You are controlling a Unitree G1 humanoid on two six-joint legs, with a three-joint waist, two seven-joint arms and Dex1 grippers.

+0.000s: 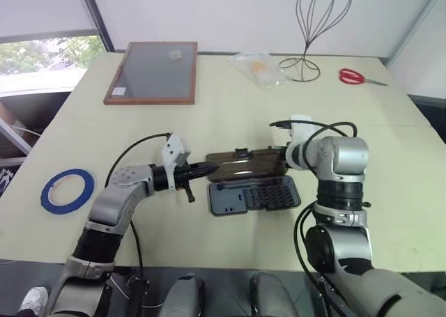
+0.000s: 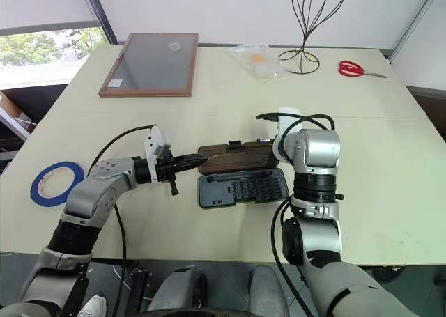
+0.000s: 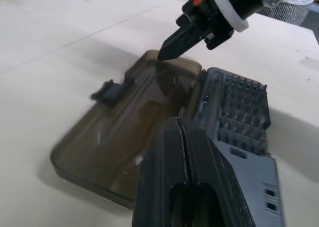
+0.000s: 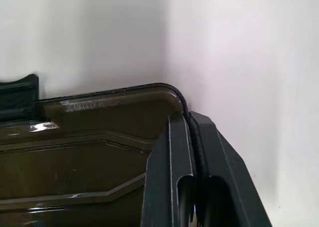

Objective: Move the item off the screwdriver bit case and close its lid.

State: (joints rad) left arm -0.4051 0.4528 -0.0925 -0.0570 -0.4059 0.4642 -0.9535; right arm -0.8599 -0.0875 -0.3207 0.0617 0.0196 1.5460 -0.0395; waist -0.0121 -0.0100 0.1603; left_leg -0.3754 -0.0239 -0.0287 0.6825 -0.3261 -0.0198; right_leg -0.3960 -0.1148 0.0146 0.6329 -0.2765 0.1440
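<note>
The blue tape ring [image 1: 67,189] is lying at the left edge of the frame on the table [image 1: 230,115], well apart from the bit case [image 1: 254,194], so the first step looks done. The case is lying open at frame centre, its smoky brown lid [image 1: 245,164] folded flat just above the grey base. My left gripper [image 1: 209,169], fingers pressed together and holding nothing, is pointing at the lid's left end. My right gripper [image 3: 167,51], likewise closed, is pinching the lid's rim at the far right corner. I judge the closing step is in hand. Next, I need a fingertip under the lid's far edge to swing it over the base.
</note>
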